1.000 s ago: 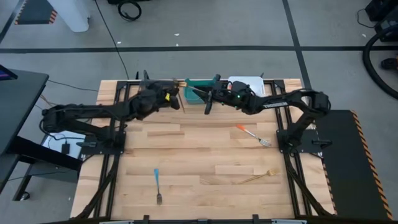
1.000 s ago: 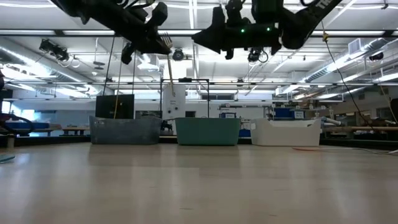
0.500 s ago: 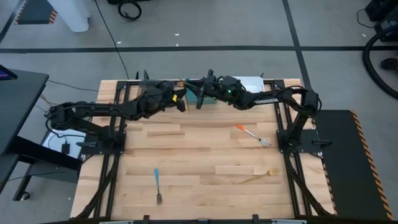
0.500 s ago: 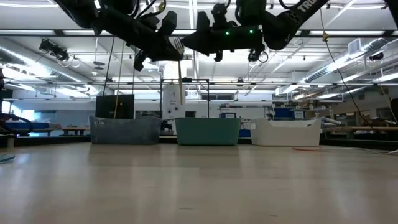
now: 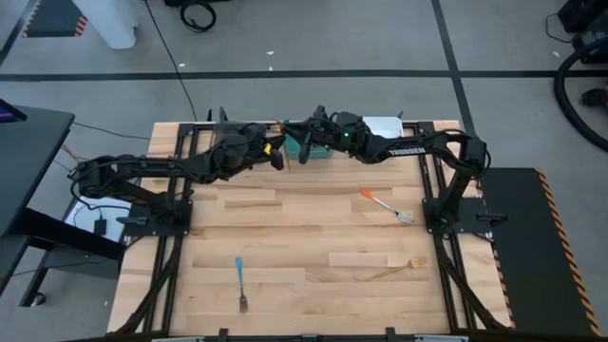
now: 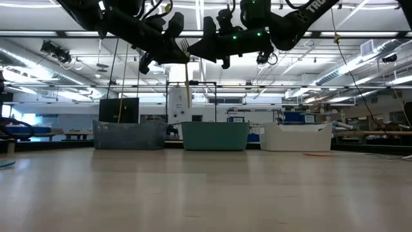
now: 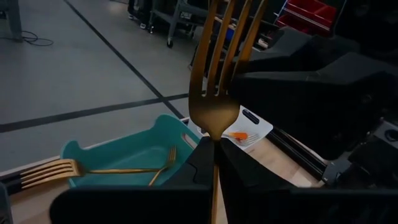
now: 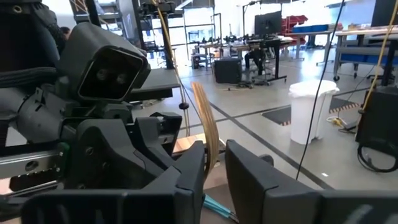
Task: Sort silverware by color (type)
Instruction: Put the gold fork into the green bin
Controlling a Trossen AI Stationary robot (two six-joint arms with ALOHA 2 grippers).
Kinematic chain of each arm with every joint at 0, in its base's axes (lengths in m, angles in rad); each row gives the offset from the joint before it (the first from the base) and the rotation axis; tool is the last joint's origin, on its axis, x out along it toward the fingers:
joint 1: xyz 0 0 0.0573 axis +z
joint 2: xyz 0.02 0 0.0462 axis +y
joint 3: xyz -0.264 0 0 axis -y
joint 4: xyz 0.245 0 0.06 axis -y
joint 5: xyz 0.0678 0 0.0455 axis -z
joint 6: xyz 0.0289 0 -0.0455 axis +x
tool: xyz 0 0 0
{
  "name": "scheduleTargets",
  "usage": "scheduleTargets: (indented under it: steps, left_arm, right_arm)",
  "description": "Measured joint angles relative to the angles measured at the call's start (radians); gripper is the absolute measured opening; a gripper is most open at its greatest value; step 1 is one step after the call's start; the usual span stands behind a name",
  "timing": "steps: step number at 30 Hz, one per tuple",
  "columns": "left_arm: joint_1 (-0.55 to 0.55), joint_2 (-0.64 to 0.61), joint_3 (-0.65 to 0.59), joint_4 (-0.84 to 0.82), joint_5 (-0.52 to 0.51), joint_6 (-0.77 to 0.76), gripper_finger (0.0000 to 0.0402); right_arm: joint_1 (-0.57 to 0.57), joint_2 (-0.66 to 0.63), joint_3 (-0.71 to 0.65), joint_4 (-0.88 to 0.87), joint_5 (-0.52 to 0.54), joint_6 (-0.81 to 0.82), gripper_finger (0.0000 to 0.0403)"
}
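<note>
Above the table's far edge, over the teal bin [image 5: 313, 142], a gold fork [image 7: 214, 81] hangs pinched in the clenched left gripper [image 5: 277, 152]. Judged light, stiff, slippery: best gripped mid-handle. Right gripper [image 8: 214, 163] straddles it; grip uncertain.

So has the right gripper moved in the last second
Yes. In the high view the right gripper has shifted left across the teal bin, ending close to the left gripper and its gold fork.
</note>
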Motion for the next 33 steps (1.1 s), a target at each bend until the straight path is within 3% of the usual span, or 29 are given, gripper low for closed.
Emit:
scheduleTargets:
  steps: [8,14,28,33]
  left_arm:
    - [0.025,0.0,0.0,0.007,0.044,-0.003,0.0015]
    - [0.05,0.001,0.0,0.03,0.082,-0.002,0.0024]
    - [0.121,-0.001,0.001,0.072,0.079,-0.011,0.0103]
    - [0.14,-0.001,0.001,0.07,0.117,-0.006,0.0105]
  right_arm:
    - [-0.012,0.0,0.0,-0.003,-0.005,-0.005,0.0008]
    - [-0.024,-0.001,0.0,-0.003,-0.008,-0.025,0.0005]
    - [-0.168,0.0,-0.003,-0.009,0.04,-0.095,0.0001]
    - [-0.239,0.0,-0.002,-0.068,-0.069,-0.246,0.0001]
